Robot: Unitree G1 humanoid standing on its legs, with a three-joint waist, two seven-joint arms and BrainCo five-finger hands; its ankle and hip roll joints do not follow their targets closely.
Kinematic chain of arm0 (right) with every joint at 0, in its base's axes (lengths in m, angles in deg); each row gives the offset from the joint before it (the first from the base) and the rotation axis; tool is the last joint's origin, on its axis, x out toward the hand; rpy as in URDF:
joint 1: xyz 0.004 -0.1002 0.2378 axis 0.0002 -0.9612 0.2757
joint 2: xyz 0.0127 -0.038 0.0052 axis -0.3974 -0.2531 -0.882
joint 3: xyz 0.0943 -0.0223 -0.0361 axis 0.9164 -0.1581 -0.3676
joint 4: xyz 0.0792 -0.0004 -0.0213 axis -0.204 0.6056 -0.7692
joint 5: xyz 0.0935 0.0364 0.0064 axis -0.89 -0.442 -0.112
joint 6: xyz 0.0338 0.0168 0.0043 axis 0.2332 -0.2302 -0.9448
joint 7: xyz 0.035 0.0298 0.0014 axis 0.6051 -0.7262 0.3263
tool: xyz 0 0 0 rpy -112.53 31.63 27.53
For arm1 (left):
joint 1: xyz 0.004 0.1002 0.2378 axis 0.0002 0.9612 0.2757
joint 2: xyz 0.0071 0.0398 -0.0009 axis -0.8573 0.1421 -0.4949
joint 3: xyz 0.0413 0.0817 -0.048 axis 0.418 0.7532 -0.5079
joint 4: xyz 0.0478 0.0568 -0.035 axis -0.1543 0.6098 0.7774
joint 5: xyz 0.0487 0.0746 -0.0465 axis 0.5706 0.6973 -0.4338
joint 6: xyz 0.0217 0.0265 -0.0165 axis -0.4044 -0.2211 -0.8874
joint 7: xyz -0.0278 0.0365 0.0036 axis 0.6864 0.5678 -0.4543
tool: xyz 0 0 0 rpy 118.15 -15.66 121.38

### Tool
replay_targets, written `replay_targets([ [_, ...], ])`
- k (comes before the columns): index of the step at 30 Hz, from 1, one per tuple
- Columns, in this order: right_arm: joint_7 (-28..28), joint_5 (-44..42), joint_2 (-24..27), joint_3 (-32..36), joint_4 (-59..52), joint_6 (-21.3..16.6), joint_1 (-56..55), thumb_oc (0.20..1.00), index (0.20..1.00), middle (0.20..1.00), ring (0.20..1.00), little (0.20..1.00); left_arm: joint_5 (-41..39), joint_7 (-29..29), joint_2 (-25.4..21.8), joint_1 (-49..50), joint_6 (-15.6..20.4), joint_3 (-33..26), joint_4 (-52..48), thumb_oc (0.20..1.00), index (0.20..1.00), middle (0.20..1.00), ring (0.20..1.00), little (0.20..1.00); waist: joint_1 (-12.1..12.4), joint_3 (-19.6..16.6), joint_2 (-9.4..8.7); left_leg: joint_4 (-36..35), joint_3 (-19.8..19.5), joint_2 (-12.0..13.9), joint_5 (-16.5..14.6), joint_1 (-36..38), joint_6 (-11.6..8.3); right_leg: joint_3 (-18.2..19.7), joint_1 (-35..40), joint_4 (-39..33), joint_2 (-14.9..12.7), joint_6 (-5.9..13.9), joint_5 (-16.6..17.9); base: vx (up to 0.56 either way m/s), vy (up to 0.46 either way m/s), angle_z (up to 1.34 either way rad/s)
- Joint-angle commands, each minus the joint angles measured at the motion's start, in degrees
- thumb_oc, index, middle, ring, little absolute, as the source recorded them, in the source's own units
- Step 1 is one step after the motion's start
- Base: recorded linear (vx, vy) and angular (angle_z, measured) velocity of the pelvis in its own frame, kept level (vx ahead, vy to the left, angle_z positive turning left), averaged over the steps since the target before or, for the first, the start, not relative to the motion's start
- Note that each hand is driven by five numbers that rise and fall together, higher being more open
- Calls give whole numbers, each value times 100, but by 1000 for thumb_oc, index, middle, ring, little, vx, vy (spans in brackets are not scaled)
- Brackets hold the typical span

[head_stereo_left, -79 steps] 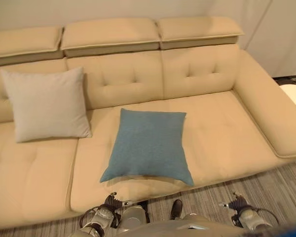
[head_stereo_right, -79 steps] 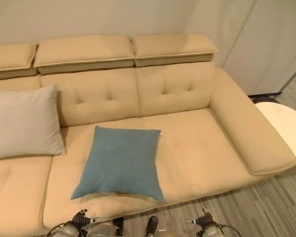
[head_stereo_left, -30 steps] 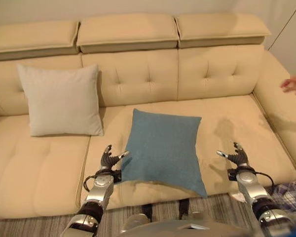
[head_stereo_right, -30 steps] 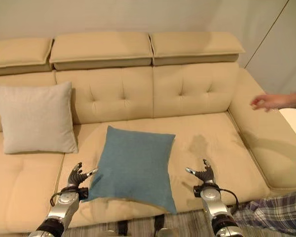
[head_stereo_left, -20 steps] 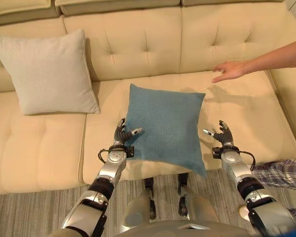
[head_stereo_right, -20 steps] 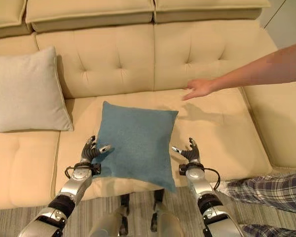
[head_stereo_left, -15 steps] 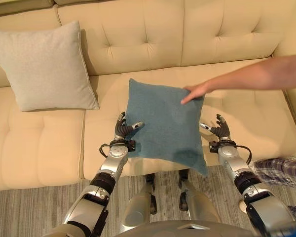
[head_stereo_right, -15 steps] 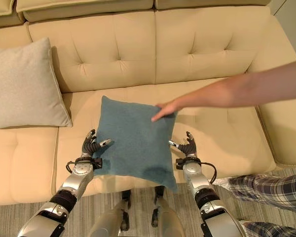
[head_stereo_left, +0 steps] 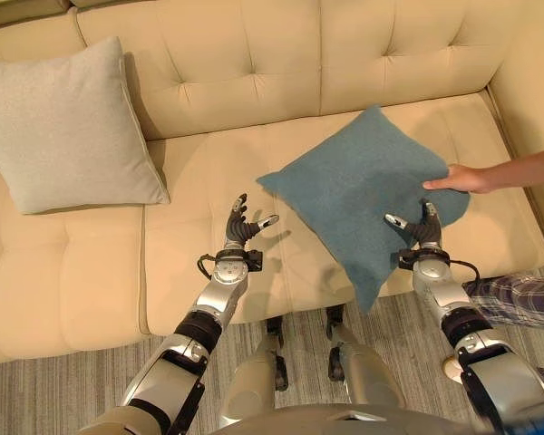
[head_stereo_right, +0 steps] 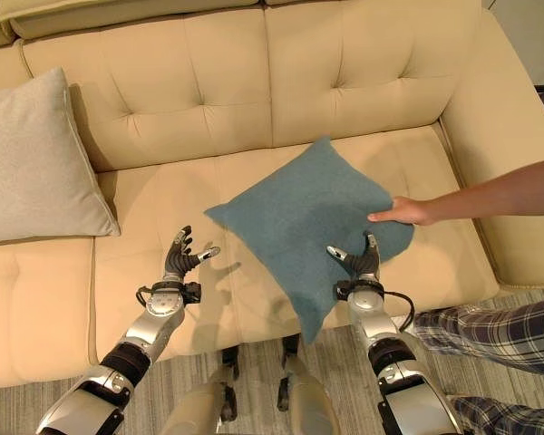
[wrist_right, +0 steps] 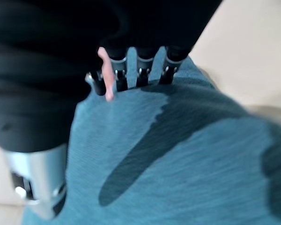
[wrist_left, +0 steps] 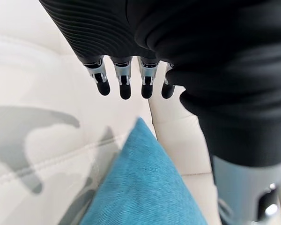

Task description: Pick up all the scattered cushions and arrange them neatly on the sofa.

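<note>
Reaching over the near edge of a cream sofa [head_stereo_left: 82, 272], the left hand [head_stereo_left: 238, 237] and right hand [head_stereo_left: 423, 234] both spread empty fingers, the right beside a blue cushion [head_stereo_left: 363, 186] a person's hand [head_stereo_left: 460, 178] holds, a grey cushion [head_stereo_left: 63, 127] propped far left.

Bare sofa seat [head_stereo_left: 208, 181] lies open between the grey cushion [head_stereo_left: 63, 127] and the blue cushion [head_stereo_left: 363, 195]. A person's hand [head_stereo_left: 458, 178] on the blue cushion's right edge blocks the way just beyond the right hand [head_stereo_left: 422, 231].
</note>
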Motion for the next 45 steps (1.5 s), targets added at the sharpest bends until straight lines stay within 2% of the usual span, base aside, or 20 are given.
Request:
replay_targets([
  [1,-366,145,-643,-258,-268,-199,-160,1000,1000,1000,1000,1000,144,-53,-30,103,148,118,-167,1000,1000,1000,1000,1000,174,-311,-99,30,-216,-253,-317,-28,-329,170,165,73,-260,570,-339,0,0,0],
  [18,-731,621,-342,337,-24,125,-1437,1000,1000,1000,1000,1000,604,-602,-240,1505,-262,-384,127,1000,1000,1000,1000,1000,138,-806,-169,30,-174,-191,-554,896,-325,113,1120,33,-211,628,-589,30,-6,1],
  [23,-850,780,-256,401,248,179,-1606,1000,1000,1000,1000,1000,805,-757,-233,1776,-375,-483,620,1000,1000,1000,1000,1000,134,-885,-178,30,-163,-172,-566,1006,-329,95,1254,33,-205,631,-613,0,0,0],
  [29,-1043,1091,-205,343,1091,280,-1810,1000,1000,1000,1000,1000,1161,-883,-157,1973,-504,-575,1856,1000,1000,1000,1000,1000,123,-927,-218,30,-150,-143,-577,1150,-340,71,1423,33,-182,613,-647,0,0,0],
  [36,-1180,1335,-228,272,1902,371,-1932,1000,1000,1000,1000,1000,1420,-946,-58,2080,-585,-660,2833,1000,1000,1000,1000,1000,132,-900,-228,30,-149,-122,-590,1273,-342,30,1561,33,-170,597,-660,-5,0,0],
  [45,-1303,1507,-257,245,2382,486,-1933,1000,1000,1000,1000,1000,1757,-1097,-16,2153,-699,-657,3344,1000,1000,1000,1000,1000,156,-874,-224,30,-108,-140,-695,1480,-262,70,1656,143,-175,606,-693,-6,24,-7],
])
